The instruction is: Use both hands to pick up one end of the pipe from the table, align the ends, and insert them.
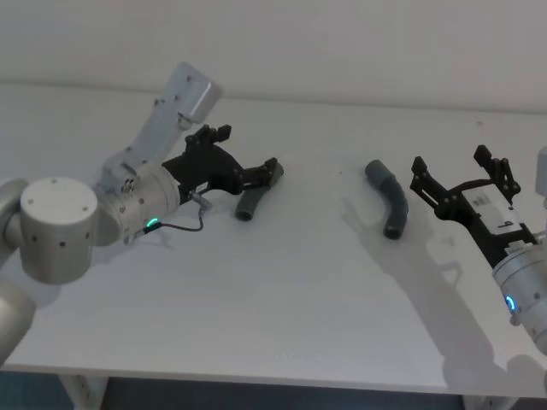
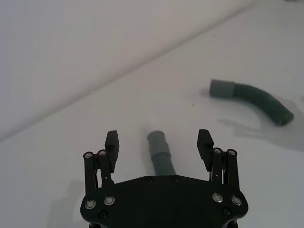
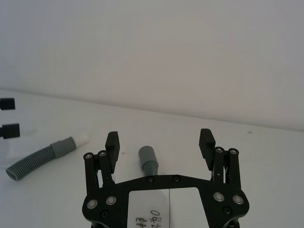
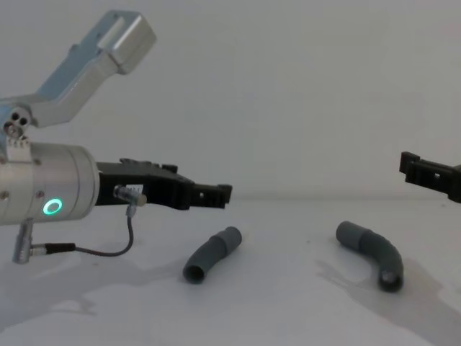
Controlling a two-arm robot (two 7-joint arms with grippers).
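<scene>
**Both Arms Poised, Each Near Its Own Pipe Piece**

A bare white table (image 1: 256,325) ran back to a plain pale wall. On the left, the left gripper (image 1: 247,150) hung low over the left pipe piece (image 1: 249,205). Its fingers (image 2: 112,141) were spread wide and held nothing, and from the side a clear gap showed between them and the pipe. That piece lay flat, its long axis running from the far end, beneath the fingers, back toward the robot and slightly leftward. The left wrist view showed the pipe centred in the open span, so a straight descent looked like all the grasp called for.

Well apart to the right lay the right pipe piece (image 1: 393,198), bent, its axis running far to near. The right gripper (image 1: 449,158) stood just to its right and above table height. Its fingers were likewise wide and empty, with one end of the piece framed between them ahead. Each arm was nearer its own piece. A white label (image 1: 487,205) on the right gripper bore a handwritten mark resembling a 9; the rest was illegible.
</scene>
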